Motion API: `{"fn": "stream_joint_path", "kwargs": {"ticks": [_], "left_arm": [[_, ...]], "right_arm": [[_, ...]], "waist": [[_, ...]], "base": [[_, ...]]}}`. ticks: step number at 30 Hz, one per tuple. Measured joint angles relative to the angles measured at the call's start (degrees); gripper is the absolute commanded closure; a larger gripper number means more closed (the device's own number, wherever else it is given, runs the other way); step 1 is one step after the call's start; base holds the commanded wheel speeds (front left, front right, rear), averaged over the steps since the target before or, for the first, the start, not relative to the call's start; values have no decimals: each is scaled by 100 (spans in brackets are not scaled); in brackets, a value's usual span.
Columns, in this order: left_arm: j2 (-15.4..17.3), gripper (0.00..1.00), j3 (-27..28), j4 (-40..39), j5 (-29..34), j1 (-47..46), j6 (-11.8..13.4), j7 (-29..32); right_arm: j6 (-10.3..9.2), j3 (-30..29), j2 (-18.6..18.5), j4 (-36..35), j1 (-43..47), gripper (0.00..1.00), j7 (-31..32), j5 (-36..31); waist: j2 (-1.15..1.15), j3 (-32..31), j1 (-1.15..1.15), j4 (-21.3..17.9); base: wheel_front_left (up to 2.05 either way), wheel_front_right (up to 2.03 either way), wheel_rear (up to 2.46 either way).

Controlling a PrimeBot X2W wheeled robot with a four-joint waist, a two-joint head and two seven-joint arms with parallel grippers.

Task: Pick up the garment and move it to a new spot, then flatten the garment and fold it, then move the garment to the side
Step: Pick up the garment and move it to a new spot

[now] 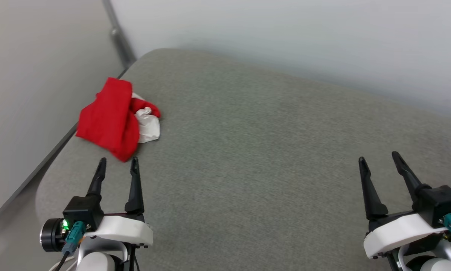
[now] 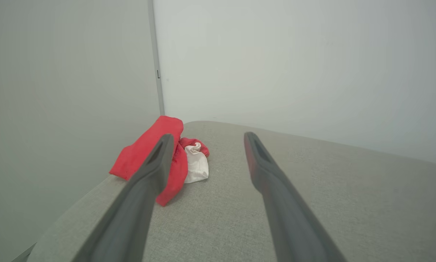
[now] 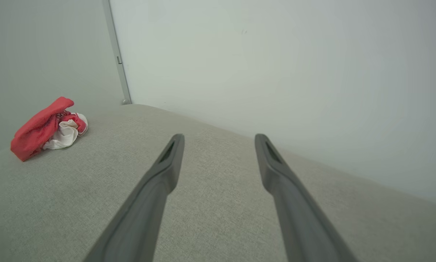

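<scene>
Garment (image 1: 108, 116) lies bunched at the far left of the grey padded surface (image 1: 270, 158), close to its left edge. It looks soft, light and limp, likely to sag when lifted, so the near red corner (image 1: 123, 152) seems the easiest pinch. The left gripper (image 1: 118, 159) sits just short of it. The right gripper (image 1: 378, 157) is well apart at the near right. Both have their fingers spread and hold nothing.

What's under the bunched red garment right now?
The garment rests on the grey padded surface, white cloth poking out beside the red. Whatever lies beneath the folds is covered.
</scene>
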Motion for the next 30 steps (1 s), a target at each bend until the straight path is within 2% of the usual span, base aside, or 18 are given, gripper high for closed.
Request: {"fn": "stream_joint_path", "kwargs": {"ticks": [9, 15, 22, 27, 30], "left_arm": [[-4, 0, 234, -91, -48, 41, 19, 0], [-5, 0, 333, -87, -73, 27, -23, 0], [-9, 0, 493, -37, -152, -377, -16, 0], [13, 0, 670, 124, -358, -1127, -52, 0], [164, 0, 756, 382, -499, -1716, -78, 123]], "right_arm": [[0, 163, 1, -183, -15, 0, 83, -66], [0, 215, 1, -282, -107, 0, 137, -124], [0, 396, -1, -400, -353, 0, 246, -254], [0, 410, -101, -525, -564, 0, 326, -290], [0, 387, -182, -590, -657, 0, 363, -269]], "waist": [[0, 87, 0, 668], [0, 208, 0, 884], [0, 474, 0, 807], [0, 808, 0, 569], [0, 1051, 0, 393]], "base": [[0, 0, 0], [0, 0, 0], [0, 0, 0], [0, 0, 0], [0, 0, 0]]}}
